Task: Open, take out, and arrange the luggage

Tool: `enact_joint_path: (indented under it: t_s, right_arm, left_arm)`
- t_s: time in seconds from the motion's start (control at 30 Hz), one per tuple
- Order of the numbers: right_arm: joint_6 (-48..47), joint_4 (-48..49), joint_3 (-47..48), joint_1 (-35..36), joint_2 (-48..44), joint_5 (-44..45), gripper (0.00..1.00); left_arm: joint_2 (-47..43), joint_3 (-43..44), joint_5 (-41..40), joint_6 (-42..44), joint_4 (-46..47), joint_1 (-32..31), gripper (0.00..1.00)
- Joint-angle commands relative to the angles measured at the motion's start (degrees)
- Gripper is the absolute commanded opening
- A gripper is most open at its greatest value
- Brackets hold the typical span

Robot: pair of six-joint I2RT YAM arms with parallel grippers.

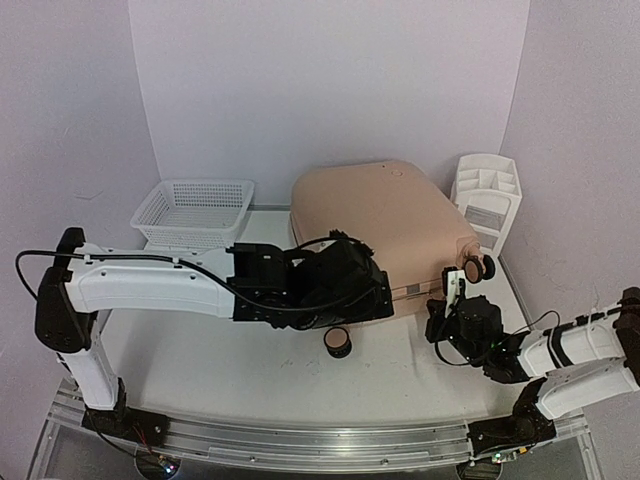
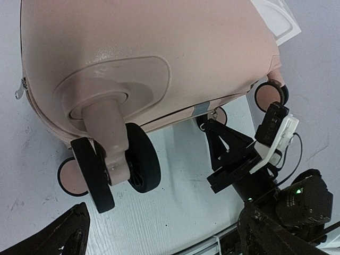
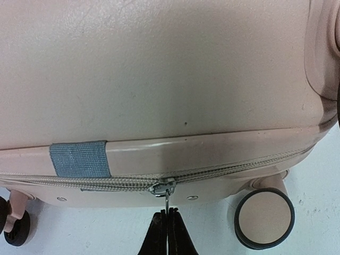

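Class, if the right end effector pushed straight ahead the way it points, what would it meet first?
Likely the zipper slider on the luggage seam; the right end effector, shut on the zipper pull, points straight at it.

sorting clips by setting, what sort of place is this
Probably a robot lab test cell, not a home. A left arm and a right arm are bolted to a rail at the table edge, plain walls box it in, and the suitcase, basket and organizer look like staged props.

One peach-pink suitcase (image 1: 380,215) with four caster wheels (image 2: 117,164), one white mesh basket (image 1: 195,210), one white drawer organizer (image 1: 487,195), and two tools: left tool (image 1: 348,290), right tool (image 3: 167,236).
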Motion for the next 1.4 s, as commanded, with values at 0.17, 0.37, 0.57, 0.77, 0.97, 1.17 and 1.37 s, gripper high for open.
enact_joint_path:
  t_s: [0.17, 0.37, 0.57, 0.77, 0.97, 1.17, 1.37]
  right_arm:
    - [-0.11, -4.95, -0.36, -0.13, -2.99, 0.52, 0.0]
    - [0.07, -5.24, -0.62, -0.15, -3.63, 0.26, 0.0]
    - [0.4, -5.93, -0.58, -0.14, -4.01, -0.3, 0.0]
    - [0.83, -7.44, -0.45, -0.13, -4.08, -0.8, 0.0]
    - [-2.99, -8.07, -2.07, -0.15, -7.56, 1.81, 0.0]
    - [-7.07, -11.51, -1.74, -0.15, -12.27, 4.35, 0.0]
    - [-6.61, -12.96, -0.77, -0.15, -11.04, 1.76, 0.0]
  left_arm:
    - [11.17, 17.87, -5.56, -3.33, -19.46, 0.15, 1.0]
    - [15.02, 21.55, -6.63, -4.64, -23.91, 1.52, 0.99]
    - [15.22, 19.96, -9.61, -4.45, -24.0, 4.15, 0.74]
    - [14.13, 19.78, -13.62, 2.54, -23.93, 6.39, 0.23]
    - [7.78, 13.8, -13.35, 7.72, -23.88, 10.68, 0.0]
    - [0.89, 7.44, -12.42, 9.85, -23.88, 14.78, 0.0]
    - [-6.06, 1.1, -11.55, 9.44, -23.85, 19.4, 0.0]
